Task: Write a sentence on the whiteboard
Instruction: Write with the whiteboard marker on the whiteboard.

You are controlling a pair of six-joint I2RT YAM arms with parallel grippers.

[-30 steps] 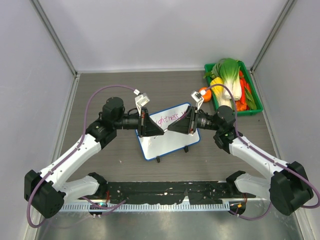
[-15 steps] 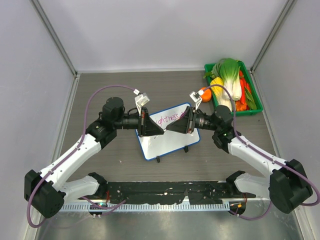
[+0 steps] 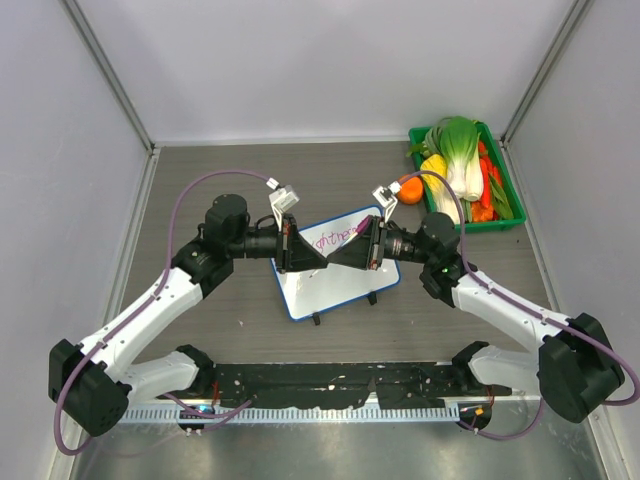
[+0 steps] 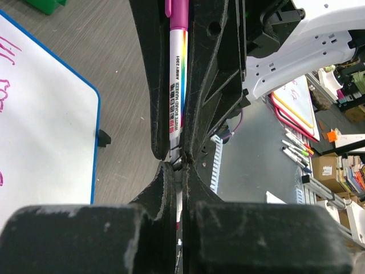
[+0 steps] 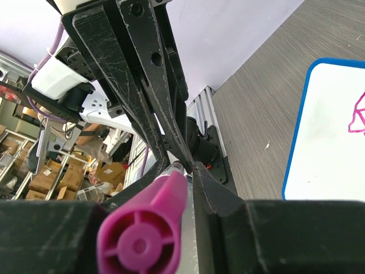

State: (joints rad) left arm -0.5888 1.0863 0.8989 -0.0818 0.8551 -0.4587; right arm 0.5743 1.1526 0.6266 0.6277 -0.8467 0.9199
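The whiteboard (image 3: 335, 285) lies mid-table, blue-framed, and shows in both wrist views (image 4: 45, 131) (image 5: 325, 142). One line of the pink sentence (image 3: 338, 236) runs along its far edge, partly hidden by the grippers. My left gripper (image 3: 322, 260) (image 4: 177, 164) hovers above the board, shut on the white barrel of a whiteboard marker (image 4: 177, 85). My right gripper (image 3: 343, 260) (image 5: 182, 165) meets it tip to tip, jaws drawn in round the marker's magenta cap (image 5: 145, 228) (image 4: 175, 14). The marker is mostly hidden in the top view.
A green crate (image 3: 500, 222) of vegetables stands at the back right, with an orange (image 3: 410, 187) beside it. The board rests on small black feet (image 3: 372, 298). Grey walls enclose the table on three sides.
My right gripper has slid left onto the marker's cap end and its jaws have narrowed. The left arm has held still with the marker.
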